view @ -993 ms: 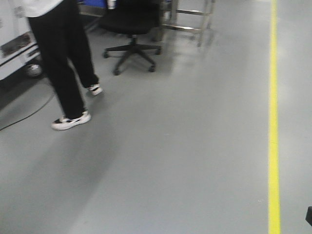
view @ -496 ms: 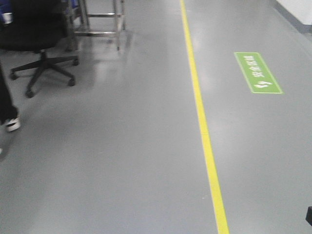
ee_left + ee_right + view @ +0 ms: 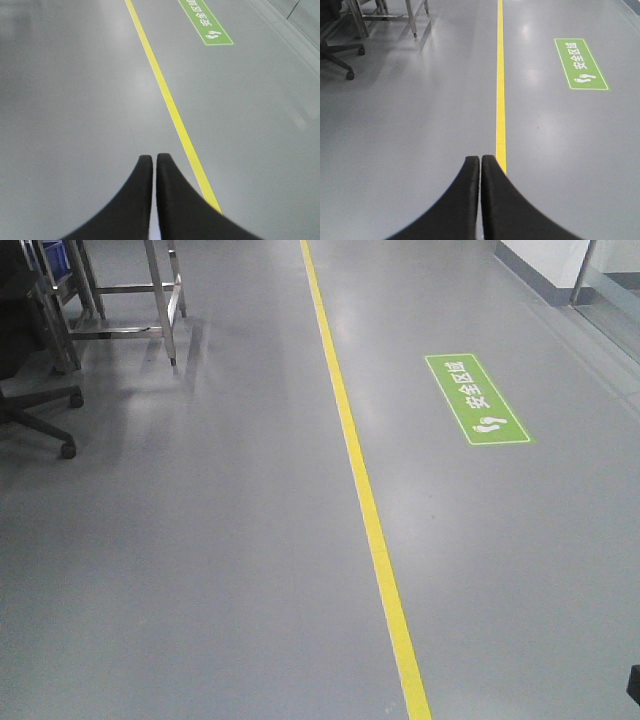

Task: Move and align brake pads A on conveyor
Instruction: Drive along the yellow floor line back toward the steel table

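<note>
A smooth grey floor (image 3: pixel 200 570) is seen in all three views, and soft patches of glare are carried on its sheen. A yellow line (image 3: pixel 365 500) is painted along it, from the near edge to the far end. To the right of the line, well apart from it, a green sign (image 3: pixel 477 400) with white characters and a pair of white footprints is laid flat on the floor. At the far left, the legs of a steel frame (image 3: pixel 160 300) are stood on the floor. The black castor base of a chair (image 3: pixel 66 448) is set near them, at the left edge.
</note>
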